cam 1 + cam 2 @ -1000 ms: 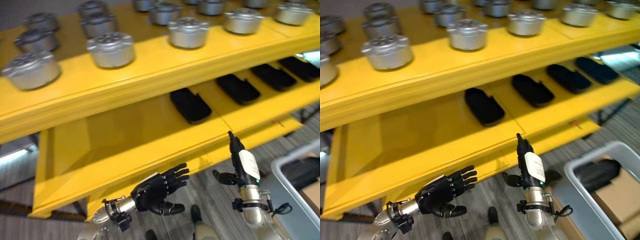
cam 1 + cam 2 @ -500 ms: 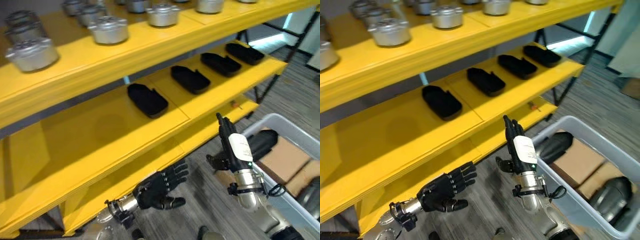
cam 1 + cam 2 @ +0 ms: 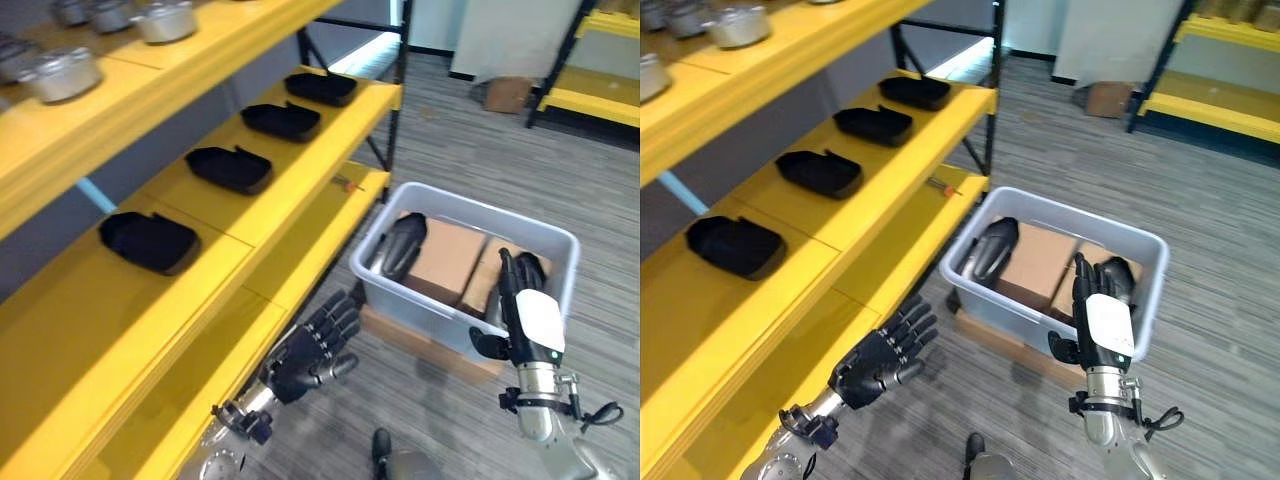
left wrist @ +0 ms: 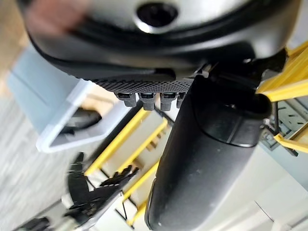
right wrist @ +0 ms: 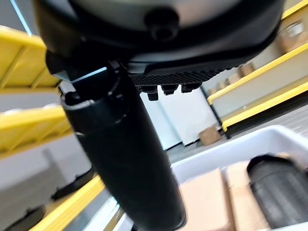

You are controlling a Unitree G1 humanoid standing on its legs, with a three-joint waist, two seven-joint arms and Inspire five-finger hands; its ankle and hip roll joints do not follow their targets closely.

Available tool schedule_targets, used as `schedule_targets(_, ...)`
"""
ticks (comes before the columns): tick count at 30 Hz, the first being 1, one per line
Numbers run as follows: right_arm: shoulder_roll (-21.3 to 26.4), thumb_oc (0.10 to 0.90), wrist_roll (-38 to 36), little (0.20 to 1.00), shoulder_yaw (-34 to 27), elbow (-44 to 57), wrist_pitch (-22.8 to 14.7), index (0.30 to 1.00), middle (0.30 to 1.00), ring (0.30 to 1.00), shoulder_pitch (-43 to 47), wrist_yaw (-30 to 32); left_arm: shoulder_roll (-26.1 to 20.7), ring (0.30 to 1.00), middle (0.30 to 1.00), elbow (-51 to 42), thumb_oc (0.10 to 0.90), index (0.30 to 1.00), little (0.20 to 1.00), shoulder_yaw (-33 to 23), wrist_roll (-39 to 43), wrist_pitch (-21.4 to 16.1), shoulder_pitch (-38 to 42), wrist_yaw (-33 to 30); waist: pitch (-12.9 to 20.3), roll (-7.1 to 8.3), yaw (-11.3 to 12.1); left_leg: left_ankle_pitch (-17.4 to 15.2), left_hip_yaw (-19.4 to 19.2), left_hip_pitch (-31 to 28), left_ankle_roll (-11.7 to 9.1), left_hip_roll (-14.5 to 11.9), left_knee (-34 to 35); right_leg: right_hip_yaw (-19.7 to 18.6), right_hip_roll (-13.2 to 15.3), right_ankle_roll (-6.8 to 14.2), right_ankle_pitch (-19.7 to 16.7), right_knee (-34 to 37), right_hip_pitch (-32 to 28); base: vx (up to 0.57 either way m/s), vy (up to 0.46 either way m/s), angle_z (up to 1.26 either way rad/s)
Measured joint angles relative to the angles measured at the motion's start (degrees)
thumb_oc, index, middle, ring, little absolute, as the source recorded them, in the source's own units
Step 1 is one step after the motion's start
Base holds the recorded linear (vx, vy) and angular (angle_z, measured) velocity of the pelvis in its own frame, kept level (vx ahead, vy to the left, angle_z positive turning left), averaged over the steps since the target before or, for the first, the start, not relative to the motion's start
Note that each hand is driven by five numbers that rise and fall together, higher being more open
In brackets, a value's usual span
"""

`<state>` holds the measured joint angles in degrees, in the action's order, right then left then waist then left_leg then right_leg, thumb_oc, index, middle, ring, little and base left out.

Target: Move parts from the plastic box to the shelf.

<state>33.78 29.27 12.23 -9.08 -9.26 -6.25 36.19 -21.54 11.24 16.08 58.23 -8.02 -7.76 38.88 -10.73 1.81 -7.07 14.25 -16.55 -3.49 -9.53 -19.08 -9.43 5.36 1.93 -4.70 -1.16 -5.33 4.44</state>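
Risk of a missed grasp is judged: right hand [image 3: 1102, 325] held flat and empty above plastic box [image 3: 1140, 252], left hand [image 3: 880, 358] spread, empty, black parts [image 3: 989, 250] wedged beside cardboard.

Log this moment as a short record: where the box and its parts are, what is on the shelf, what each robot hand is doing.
plastic box: grey, on the floor beside the yellow shelf
in box: two dark parts, one at the shelf-side end, one at the other end; cardboard between them
middle shelf: four black parts in a row, nearest one
top shelf: silver metal parts
left robot hand: open, empty, near the lower shelf edge
right robot hand: open, fingers straight, empty, in front of the box
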Motion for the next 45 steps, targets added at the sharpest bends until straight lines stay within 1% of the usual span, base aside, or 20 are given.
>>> schedule_targets(1, -0.26, 0.900, 0.03, 1.000, -0.22, -0.14, -1.55, 1.000, 1.000, 1.000, 0.05, 0.54, -0.10, 1.000, 1.000, -0.11, 0.900, 1.000, 1.000, -0.41, 0.04, -0.66, 0.20, 0.05, 0.03, 0.20, 0.42, -3.90, 3.47, 0.04, 0.23, 2.66, 3.69, -2.22, -0.13, -0.06, -0.30, 1.44, 0.03, 0.09, -0.112, -1.60)
schedule_targets(6, -0.71, 0.900, 0.05, 1.000, 0.23, -2.21, -4.15, 1.000, 1.000, 1.000, -1.19, 0.74, -0.15, 1.000, 1.000, -0.30, 0.900, 1.000, 1.000, -1.94, 2.08, -1.63, -1.11, 0.09, -0.02, -0.61, 1.51, -10.00, 18.22, 2.99, 3.83, 16.11, 9.94, -10.24, -1.17, -0.26, -2.46, 5.43, -2.40, 0.08, -0.047, -1.06)
schedule_targets(7, -0.71, 0.900, 0.01, 1.000, 0.78, -2.20, -4.40, 1.000, 1.000, 1.000, -1.48, 0.84, -0.14, 1.000, 1.000, -0.40, 0.900, 1.000, 1.000, -1.94, 2.11, -2.07, -2.21, 0.13, -0.02, -1.18, 1.53, -10.69, 19.24, 4.58, 5.11, 19.62, 9.62, -9.78, -1.07, 0.46, -2.99, 6.63, -3.42, 0.14, -0.037, -0.98)
schedule_targets(9, -0.55, 0.900, 0.01, 1.000, 1.67, -2.01, -4.54, 1.000, 1.000, 1.000, -2.03, 0.90, 0.04, 1.000, 1.000, -0.58, 0.900, 1.000, 1.000, -1.49, 2.07, -2.06, -2.74, 0.39, 0.23, -3.80, 1.27, -9.41, 19.79, 6.59, 8.08, 21.19, 8.67, -9.38, -2.53, 1.28, -3.73, 7.92, -5.02, 0.14, -0.022, -0.70)
schedule_targets(12, -1.10, 0.900, -0.04, 1.000, 3.78, -2.40, -4.39, 1.000, 1.000, 1.000, -2.11, 0.83, 0.21, 1.000, 1.000, -0.44, 0.900, 1.000, 1.000, -0.91, 2.03, -2.37, -2.79, 0.50, 1.16, -7.86, 1.90, -9.85, 21.87, 8.48, 9.64, 19.93, 9.46, -11.26, -6.30, 2.12, -3.15, 7.43, -4.42, 0.15, 0.019, -0.44)
schedule_targets(14, -1.69, 0.900, 0.04, 1.000, 5.81, -2.37, -4.54, 1.000, 1.000, 1.000, -2.11, 0.74, -0.05, 1.000, 1.000, -0.75, 0.900, 1.000, 1.000, -0.94, 2.01, -2.53, -3.35, 0.65, 0.97, -7.36, 2.83, -10.05, 21.59, 8.81, 8.94, 20.18, 9.60, -12.02, -6.91, 3.36, 1.48, -0.69, 0.55, 0.11, 0.070, -0.32)
schedule_targets(16, -2.07, 0.900, 0.02, 1.000, 7.62, -2.44, -4.52, 1.000, 1.000, 1.000, -1.51, 0.51, -1.13, 1.000, 1.000, -0.64, 0.900, 1.000, 1.000, -0.89, 2.01, -3.00, -4.01, 0.78, -0.35, -5.10, 3.71, -10.20, 19.63, 8.37, 6.99, 21.36, 7.52, -14.03, -5.83, 2.90, 5.00, -8.64, 4.16, 0.07, 0.089, -0.31)
schedule_targets(17, -1.98, 0.900, 0.00, 1.000, 7.88, -2.42, -4.70, 1.000, 1.000, 1.000, -0.92, -0.10, -1.43, 1.000, 1.000, -0.51, 0.900, 1.000, 1.000, -0.69, 2.07, -3.44, -4.65, 1.05, -0.96, -4.36, 4.61, -11.00, 19.72, 8.69, 6.37, 21.78, 5.21, -15.79, -5.95, 3.10, 5.92, -9.64, 4.37, 0.19, 0.170, -0.86)
schedule_targets(18, -1.87, 0.900, -0.02, 1.000, 7.73, -2.38, -4.90, 1.000, 1.000, 1.000, 1.07, -0.93, -2.13, 1.000, 1.000, -0.50, 0.900, 1.000, 1.000, -0.21, 1.89, -3.61, -5.23, 2.64, -1.31, -4.21, 5.78, -12.04, 22.91, 10.86, 8.01, 22.33, 0.41, -18.43, -6.09, 2.46, 5.68, -8.85, 4.01, 0.18, 0.143, -0.82)
schedule_targets(22, -1.31, 0.900, -0.31, 1.000, 5.98, -2.16, -4.86, 1.000, 1.000, 1.000, 2.05, -1.45, -2.18, 1.000, 1.000, 0.10, 0.900, 1.000, 1.000, 1.43, 1.91, -4.37, -0.75, 3.98, -4.32, -2.63, 3.72, -13.69, 23.09, 12.31, 8.95, 24.08, -0.01, -20.10, -2.97, 2.18, 5.19, -6.03, 0.40, 0.18, 0.138, -0.18)
schedule_targets(23, -1.01, 0.900, -0.34, 1.000, 5.67, -1.85, -4.91, 1.000, 1.000, 1.000, 1.80, -1.69, -2.20, 1.000, 1.000, 0.01, 0.900, 1.000, 1.000, 2.06, 1.85, -5.27, 0.32, 4.10, -4.50, -2.52, 3.63, -13.46, 23.14, 12.23, 9.00, 23.83, 2.41, -20.48, -2.28, 2.98, 5.54, -5.80, 0.13, 0.19, 0.150, -0.29)
schedule_targets(24, 1.01, 0.900, -0.32, 1.000, 5.66, -0.42, -4.96, 1.000, 1.000, 1.000, 1.72, -2.05, -1.55, 1.000, 1.000, -0.94, 0.900, 1.000, 1.000, 2.25, 1.83, -6.42, 0.92, 4.21, -4.49, -5.93, 2.61, -13.31, 23.06, 10.89, 9.08, 20.18, 6.90, -20.18, -4.57, 4.84, 6.53, -6.48, -0.09, 0.20, 0.162, -0.35)
schedule_targets(25, 1.18, 0.900, -0.33, 1.000, 5.56, -0.30, -5.04, 1.000, 1.000, 1.000, 1.88, -2.12, -1.57, 1.000, 1.000, -0.71, 0.900, 1.000, 1.000, 2.30, 1.69, -6.85, 1.60, 4.22, -4.98, -6.71, 2.27, -9.07, 21.66, 10.38, 9.19, 19.14, 7.10, -20.33, -5.09, 5.35, 7.52, -7.88, -0.22, 0.22, 0.173, -0.44)
schedule_targets(26, 0.67, 0.900, -0.56, 1.000, 5.82, -0.15, -4.99, 1.000, 1.000, 1.000, 1.84, -2.53, -2.10, 1.000, 1.000, -0.33, 0.900, 1.000, 1.000, 2.21, 1.38, -7.14, 2.18, 3.89, -5.15, -5.88, 2.49, -9.45, 20.21, 9.31, 9.71, 20.01, 7.43, -20.46, -4.36, 5.96, 9.23, -10.26, 0.48, 0.12, 0.088, -0.42)
schedule_targets(29, 0.47, 0.900, -0.78, 1.000, 6.85, 1.86, -5.21, 1.000, 1.000, 1.000, 1.83, -3.41, -3.26, 1.000, 1.000, -0.64, 0.900, 1.000, 1.000, 2.19, -0.66, -8.20, 2.35, 2.98, -5.06, -4.78, 2.14, -8.98, 18.25, 6.20, 11.30, 22.79, 10.27, -18.34, -0.87, 7.69, 12.24, -12.81, 0.46, 0.18, 0.116, -0.25)
schedule_targets(37, -3.26, 0.900, -1.26, 1.000, 7.86, 1.95, -4.21, 1.000, 1.000, 1.000, 4.84, -5.49, -4.45, 1.000, 1.000, -2.17, 0.900, 1.000, 1.000, 3.45, -1.18, -8.41, 3.44, 2.16, -4.66, -2.46, 2.66, -9.23, 18.30, 2.45, 12.78, 23.32, 12.05, -14.37, 0.31, 8.45, 12.67, -11.59, -3.04, 0.11, 0.077, 0.04)
schedule_targets(40, -4.29, 0.900, -1.22, 1.000, 7.95, 1.37, -3.49, 1.000, 1.000, 1.000, 7.18, -5.47, -4.49, 1.000, 1.000, -2.15, 0.900, 1.000, 1.000, 4.74, -2.89, -8.47, 4.79, 1.68, -4.78, -1.56, 3.02, -9.90, 17.34, 1.99, 12.90, 22.73, 11.56, -12.40, -0.43, 9.50, 12.54, -19.44, 0.44, 0.04, 0.019, -0.09)
schedule_targets(43, -5.25, 0.900, -1.00, 1.000, 9.22, 0.27, -3.22, 1.000, 1.000, 1.000, 9.57, -5.52, -4.68, 1.000, 1.000, -1.97, 0.900, 1.000, 1.000, 5.00, -2.91, -8.41, 4.42, 0.55, -4.85, -1.32, 4.54, -12.24, 13.43, 1.16, 12.92, 19.80, 9.70, -8.02, 0.01, 14.36, 10.42, -28.90, 6.58, 0.13, -0.105, -0.73)
schedule_targets(44, -5.20, 0.900, -0.92, 1.000, 9.42, -0.43, -3.59, 1.000, 1.000, 1.000, 9.79, -5.59, -4.62, 1.000, 1.000, -1.94, 0.900, 1.000, 1.000, 5.18, -2.90, -8.43, 4.38, -0.19, -4.75, -1.49, 4.67, -12.44, 12.45, 0.60, 13.08, 19.25, 9.68, -4.44, 2.04, 12.49, 11.48, -28.31, 6.68, 0.08, -0.197, -0.61)
schedule_targets(45, -5.05, 0.900, -0.97, 1.000, 9.48, -0.41, -3.75, 1.000, 1.000, 1.000, 9.63, -5.67, -4.63, 1.000, 1.000, -1.96, 0.900, 1.000, 1.000, 5.21, -2.86, -8.87, 4.34, -0.74, -4.46, -1.41, 4.59, -12.84, 12.02, 0.62, 12.41, 19.07, 9.75, -4.52, 4.01, 12.36, 11.41, -24.45, 6.75, 0.08, -0.326, -0.47)
